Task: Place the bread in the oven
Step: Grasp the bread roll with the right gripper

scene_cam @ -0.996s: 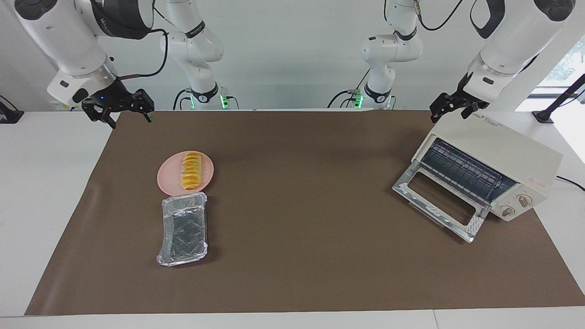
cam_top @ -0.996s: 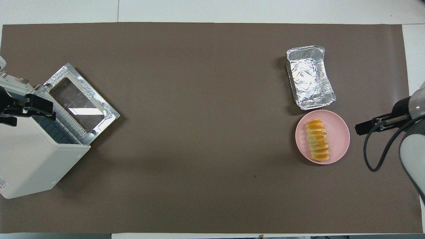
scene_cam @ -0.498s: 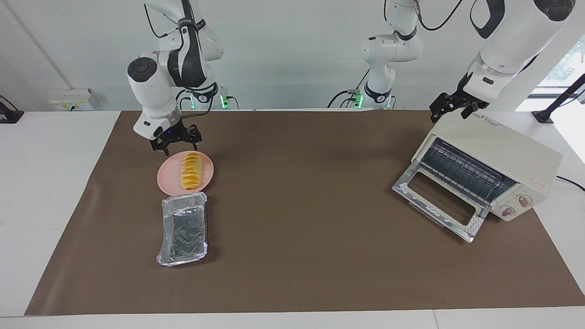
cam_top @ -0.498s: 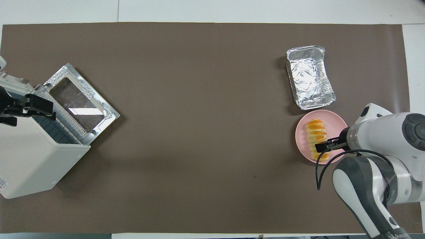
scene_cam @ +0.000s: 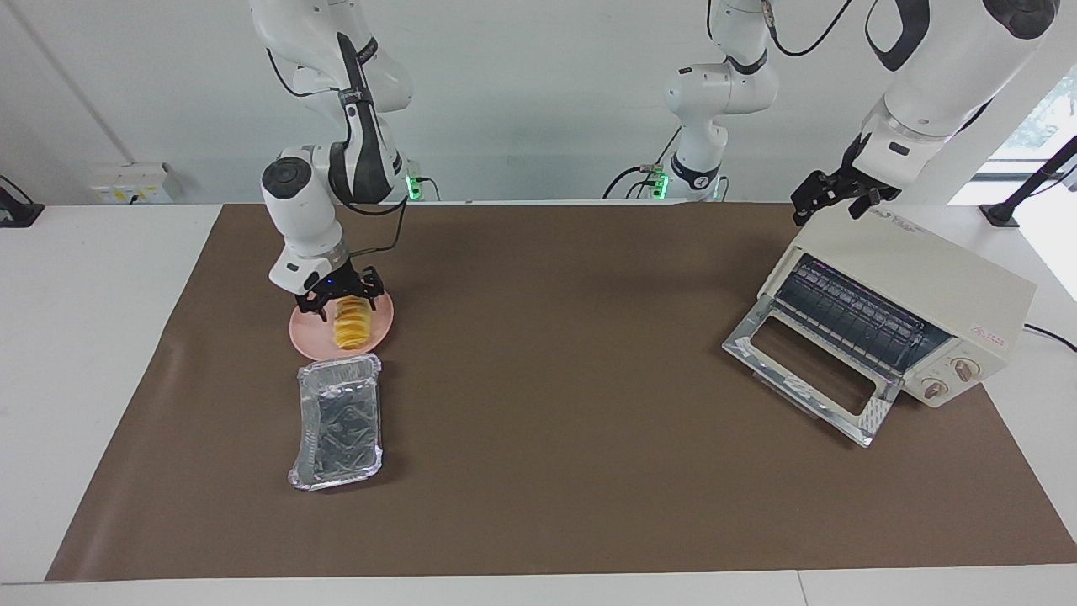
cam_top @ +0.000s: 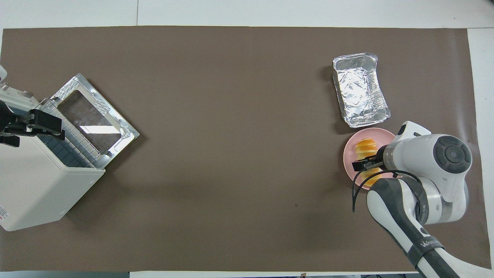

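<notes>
The bread (scene_cam: 352, 326) lies on the plate (scene_cam: 313, 331) near the right arm's end of the table, its long axis running toward and away from the robots. The right gripper (scene_cam: 342, 303) is down over the middle of the bread, with one finger (scene_cam: 322, 304) on either flank of the loaf, set apart. Contact between fingers and bread cannot be confirmed; in the overhead view the wrist covers much of the plate (cam_top: 349, 164) and the middle of the bread (cam_top: 366, 146).

The foil tray (scene_cam: 338, 421) sits just beside the plate, farther from the robots, its near rim almost touching the plate's edge.

The oven (scene_cam: 925, 290) stands at the left arm's end of the table, well apart from the bread. Its door (scene_cam: 809, 371) is dropped fully open onto the mat (scene_cam: 572, 404), and the rack (scene_cam: 854, 314) is visible inside.

The left gripper (scene_cam: 835, 195) waits over the oven's open front. Its fingers are apart.
</notes>
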Robot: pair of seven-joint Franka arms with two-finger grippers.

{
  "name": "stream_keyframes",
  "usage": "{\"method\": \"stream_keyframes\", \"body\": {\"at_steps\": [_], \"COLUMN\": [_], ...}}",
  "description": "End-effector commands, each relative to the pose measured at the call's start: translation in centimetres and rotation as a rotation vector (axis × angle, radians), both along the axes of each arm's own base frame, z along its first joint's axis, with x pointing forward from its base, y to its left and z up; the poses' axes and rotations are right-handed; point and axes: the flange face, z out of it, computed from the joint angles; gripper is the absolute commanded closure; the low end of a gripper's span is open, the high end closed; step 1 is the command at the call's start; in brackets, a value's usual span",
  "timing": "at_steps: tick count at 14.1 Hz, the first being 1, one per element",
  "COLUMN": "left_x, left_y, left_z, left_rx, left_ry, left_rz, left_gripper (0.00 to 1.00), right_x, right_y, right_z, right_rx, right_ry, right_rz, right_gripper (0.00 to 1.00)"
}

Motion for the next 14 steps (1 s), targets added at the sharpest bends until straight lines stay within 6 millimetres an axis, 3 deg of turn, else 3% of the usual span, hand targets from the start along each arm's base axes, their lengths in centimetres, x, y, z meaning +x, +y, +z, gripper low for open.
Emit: {"method": "stream_keyframes", "body": {"at_steps": [1,3,4,5,6,7,14], "left_x": [-0.79,-0.79,-0.79,-0.79,-0.79,-0.79,-0.79], "left_y": [0.22,0.22,0.22,0.22,0.22,0.22,0.22], "left_z": [0.28,0.28,0.28,0.28,0.28,0.28,0.28], "left_rx": [-0.005,-0.005,-0.005,-0.005,-0.005,-0.005,-0.005], "left_ry": [-0.009,-0.009,-0.009,-0.009,-0.009,-0.009,-0.009], "left_rz": [0.003,0.003,0.003,0.003,0.003,0.003,0.003], "left_gripper": [0.0,0.0,0.0,0.0,0.0,0.0,0.0], "right_x": [0.26,0.3,0.3,0.3,0.29,0.28,1.2], "right_y": [0.31,0.31,0.24,0.24,0.24,0.24,-0.3], "right_z": [-0.24,-0.21,-0.21,-0.21,-0.22,-0.22,0.29], "right_rx": [0.005,0.005,0.005,0.005,0.005,0.005,0.006], "right_ry": [-0.015,-0.018,-0.018,-0.018,-0.017,-0.017,-0.015], "right_rz": [0.023,0.029,0.032,0.032,0.029,0.025,0.02], "right_gripper": [0.0,0.05,0.18,0.44,0.88,1.0,1.0]}}
